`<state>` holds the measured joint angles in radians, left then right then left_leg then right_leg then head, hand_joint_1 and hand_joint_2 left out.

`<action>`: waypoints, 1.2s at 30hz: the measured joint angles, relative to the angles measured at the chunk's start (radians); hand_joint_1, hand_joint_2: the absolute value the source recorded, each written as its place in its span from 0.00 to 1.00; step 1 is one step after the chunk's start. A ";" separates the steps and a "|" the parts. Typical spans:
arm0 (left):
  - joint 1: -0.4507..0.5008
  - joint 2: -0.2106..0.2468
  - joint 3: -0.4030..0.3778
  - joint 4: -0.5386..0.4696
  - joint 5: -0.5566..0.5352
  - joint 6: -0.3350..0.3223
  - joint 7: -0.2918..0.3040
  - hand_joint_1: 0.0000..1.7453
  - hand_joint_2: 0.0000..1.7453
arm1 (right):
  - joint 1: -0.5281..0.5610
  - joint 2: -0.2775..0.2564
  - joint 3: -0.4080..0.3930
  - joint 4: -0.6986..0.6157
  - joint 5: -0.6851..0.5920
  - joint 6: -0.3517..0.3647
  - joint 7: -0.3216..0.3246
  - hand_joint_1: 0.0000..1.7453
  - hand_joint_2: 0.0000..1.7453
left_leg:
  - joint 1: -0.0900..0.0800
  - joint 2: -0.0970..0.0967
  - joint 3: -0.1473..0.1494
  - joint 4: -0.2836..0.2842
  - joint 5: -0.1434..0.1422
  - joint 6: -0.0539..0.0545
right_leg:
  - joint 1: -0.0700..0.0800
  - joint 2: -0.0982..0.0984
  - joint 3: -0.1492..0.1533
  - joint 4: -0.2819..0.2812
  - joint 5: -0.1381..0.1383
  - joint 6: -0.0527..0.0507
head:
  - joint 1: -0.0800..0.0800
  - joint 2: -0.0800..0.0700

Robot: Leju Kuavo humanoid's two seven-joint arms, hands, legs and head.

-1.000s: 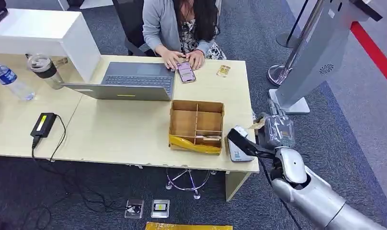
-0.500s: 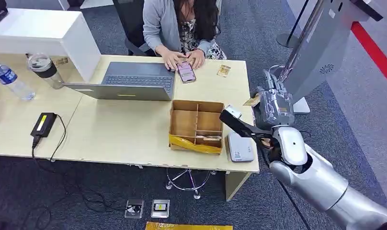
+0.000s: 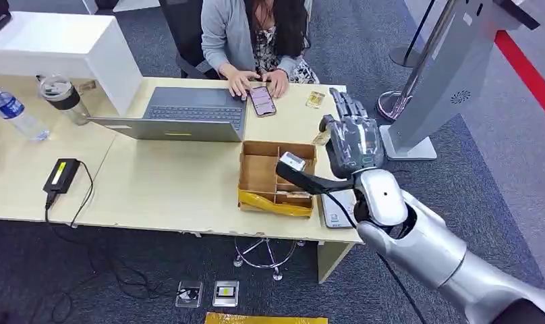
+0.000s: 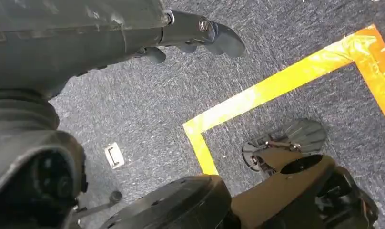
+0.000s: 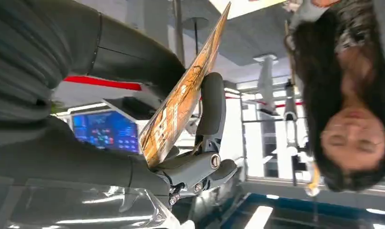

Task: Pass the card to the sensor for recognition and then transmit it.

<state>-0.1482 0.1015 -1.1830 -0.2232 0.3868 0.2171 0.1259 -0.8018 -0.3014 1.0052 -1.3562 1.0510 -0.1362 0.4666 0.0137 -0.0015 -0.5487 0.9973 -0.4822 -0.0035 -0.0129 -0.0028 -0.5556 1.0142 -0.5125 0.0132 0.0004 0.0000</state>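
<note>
Setting: pale wooden desk (image 3: 155, 189) on dark blue-grey carpet, and we sweep across it left to right.
Far left: clear plastic water bottle (image 3: 13, 113) standing on the desk, a steel travel mug (image 3: 62, 98) just beyond it by a white box-shaped cabinet (image 3: 61, 44).
Left front: black power adapter (image 3: 61, 175), its cable trailing off the desk edge to the floor.
Centre: open grey laptop (image 3: 179, 115) facing a seated person in a grey cardigan (image 3: 253, 37), whose hands rest on a pink-cased phone (image 3: 262, 101).
Centre right: brown cardboard divider box (image 3: 273, 174) with yellow tape along its near edge; a small gold-coloured item (image 3: 315, 99) lies beyond it near the desk's far side.
Sensor: white card reader (image 3: 336, 209) sits at the desk's right front corner, partly hidden behind the arm.
Right hand (image 3: 352, 138): up over the desk's right end, above the box's right side, fingers extended toward the person.
Card: orange-gold patterned card (image 5: 183, 93) is pinched between thumb and a dark finger (image 5: 210, 109) in the right wrist view; its edge peeks out beside the hand from the head camera.
Left hand (image 4: 195, 33): hanging over the carpet near yellow floor tape (image 4: 286, 78), dark fingers loosely apart, holding nothing.
Far right: grey slanted kiosk stand (image 3: 452, 74) on the floor beside the desk.
</note>
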 joint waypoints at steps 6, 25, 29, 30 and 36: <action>-0.009 -0.001 -0.002 -0.004 -0.006 -0.003 0.001 0.00 0.00 | -0.025 0.083 0.019 0.054 0.012 0.008 -0.021 1.00 1.00 | 0.000 0.000 0.000 0.000 0.000 0.000 | 0.000 0.000 0.000 0.000 0.000 0.000 | 0.000 0.000; -0.009 -0.007 -0.002 -0.005 -0.011 -0.006 0.007 0.00 0.00 | -0.054 0.174 0.019 0.175 0.015 0.016 -0.039 1.00 1.00 | 0.000 0.000 0.000 0.000 0.000 0.000 | 0.000 0.000 0.000 0.000 0.000 0.000 | 0.000 0.000; -0.009 -0.009 -0.002 -0.005 -0.013 -0.003 0.008 0.00 0.00 | -0.054 0.179 0.018 0.182 0.016 0.019 -0.039 1.00 1.00 | 0.000 0.000 0.000 0.000 0.000 0.000 | 0.000 0.000 0.000 0.000 0.000 0.000 | 0.000 0.000; -0.009 -0.009 -0.002 -0.005 -0.013 -0.003 0.008 0.00 0.00 | -0.054 0.179 0.018 0.184 0.016 0.020 -0.039 1.00 1.00 | 0.000 0.000 0.000 0.000 0.000 0.000 | 0.000 0.000 0.000 0.000 0.000 0.000 | 0.000 0.000; -0.009 -0.009 -0.002 -0.005 -0.013 -0.002 0.008 0.00 0.00 | -0.054 0.182 0.018 0.192 0.016 0.020 -0.039 1.00 1.00 | 0.000 0.000 0.000 0.000 0.000 0.000 | 0.000 0.000 0.000 0.000 0.000 0.000 | 0.000 0.000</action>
<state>-0.1571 0.0923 -1.1845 -0.2285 0.3742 0.2148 0.1335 -0.8556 -0.1194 1.0235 -1.1646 1.0670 -0.1163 0.4280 0.0137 -0.0015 -0.5485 0.9974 -0.4822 -0.0036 -0.0128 -0.0026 -0.5559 1.0142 -0.5125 0.0131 0.0004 0.0000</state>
